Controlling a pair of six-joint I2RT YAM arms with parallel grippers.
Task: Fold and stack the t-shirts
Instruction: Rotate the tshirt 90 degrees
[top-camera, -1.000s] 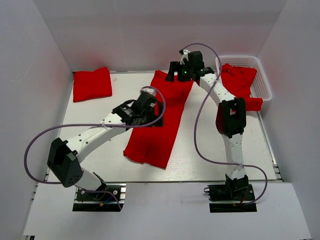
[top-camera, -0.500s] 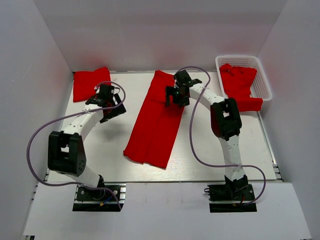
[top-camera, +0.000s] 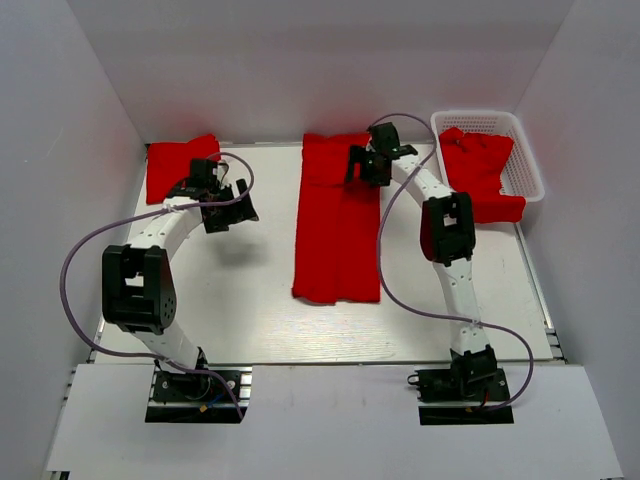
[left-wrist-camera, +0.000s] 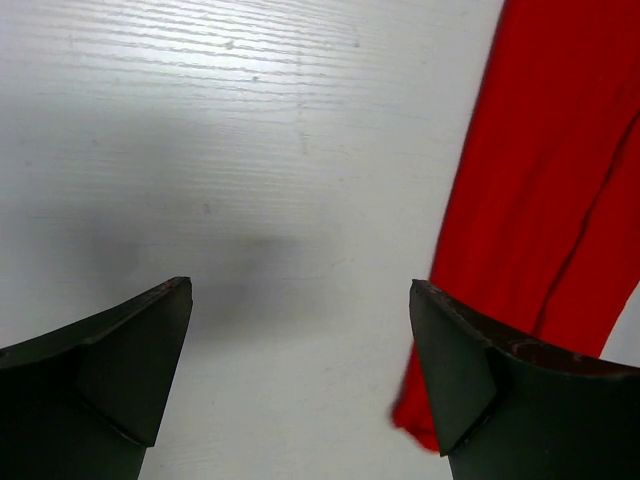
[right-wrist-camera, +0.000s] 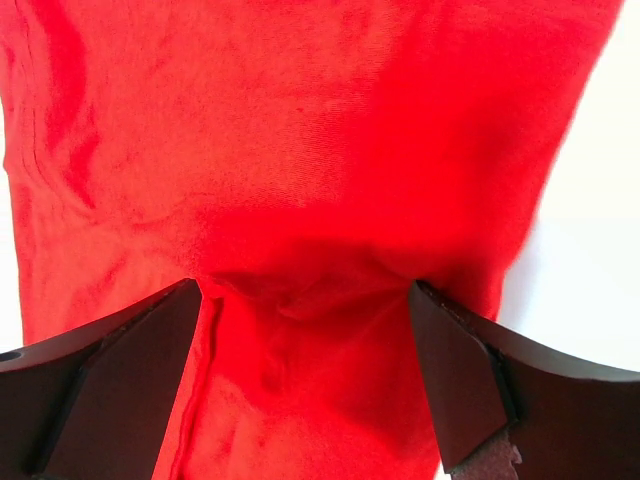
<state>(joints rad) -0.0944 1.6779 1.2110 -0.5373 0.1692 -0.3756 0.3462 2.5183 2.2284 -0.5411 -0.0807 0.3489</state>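
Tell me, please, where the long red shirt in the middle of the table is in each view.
Top external: the shirt lies lengthwise at the centre of the table.
Left wrist: red cloth fills the right edge; whether it is this shirt, I cannot tell.
Right wrist: the shirt fills most of the picture.
Shared landmark: the white table.

Overhead view; two close, downward wrist views

the white table (top-camera: 220, 300) carries three things. a long red t-shirt (top-camera: 336, 225), folded into a narrow strip, lies flat at the middle, running from the far edge toward the near edge. a small folded red t-shirt (top-camera: 170, 172) sits in the far left corner. a white lattice basket (top-camera: 482, 116) stands in the far right corner.
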